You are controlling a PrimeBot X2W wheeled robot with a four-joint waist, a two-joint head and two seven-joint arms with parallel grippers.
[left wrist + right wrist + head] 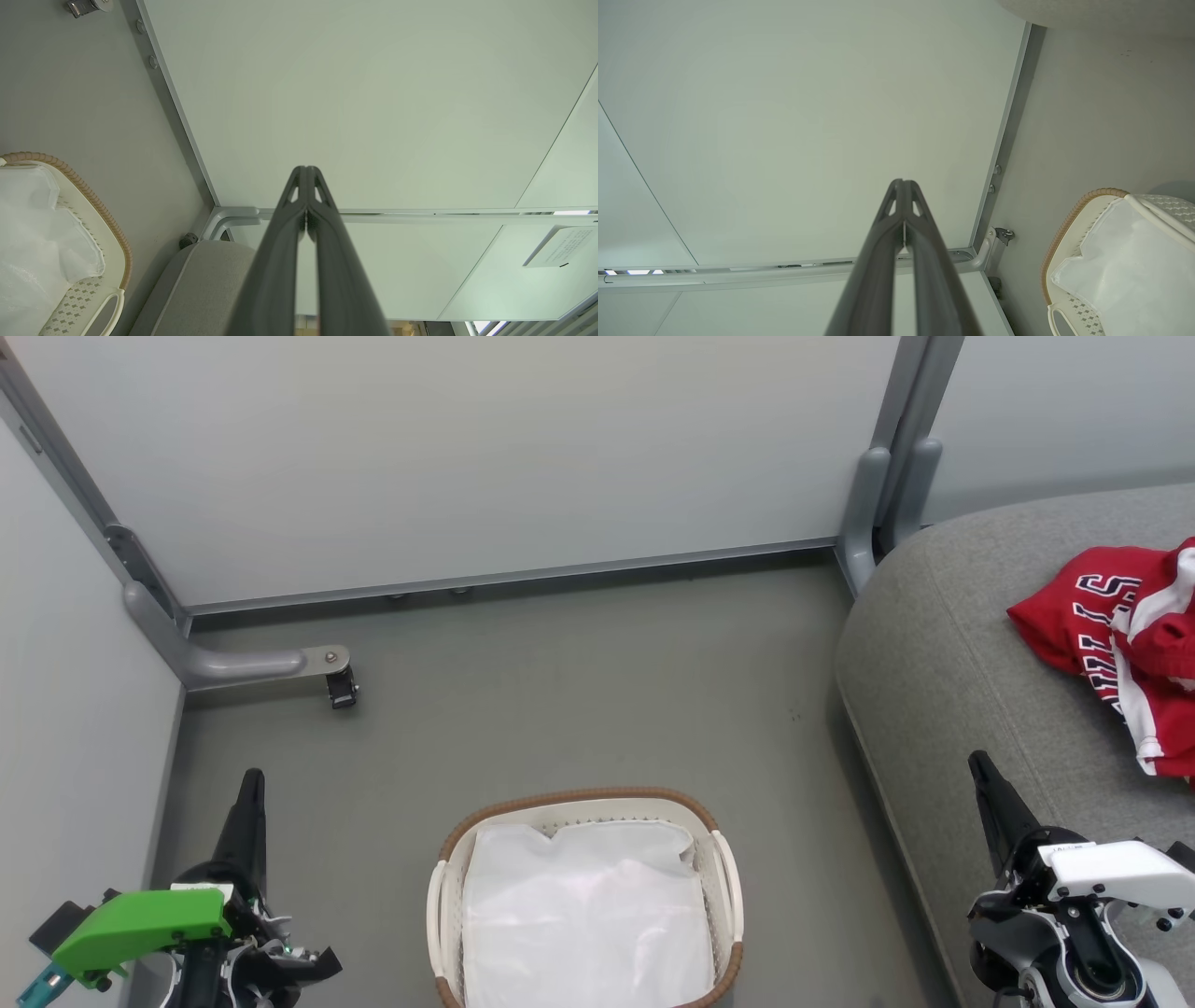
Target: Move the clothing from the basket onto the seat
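Head view: red clothing [1125, 644] lies on the seat [943, 681], away from the basket [583, 896]. Left gripper [252, 784] and right gripper [980, 767] are squeezed closed, empty.

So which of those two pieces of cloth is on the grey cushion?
The red jersey with white stripes and block lettering lies on the grey seat; the plain white sheet lies inside the laundry basket.

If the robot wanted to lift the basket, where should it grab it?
Probably by the two white handles on the left and right sides of the basket, coming down from above at its outer sides. Each handle is a thin loop standing off the wall, with a gap behind it to hook through. The brown rim looks thicker, and a white cloth fills the inside.
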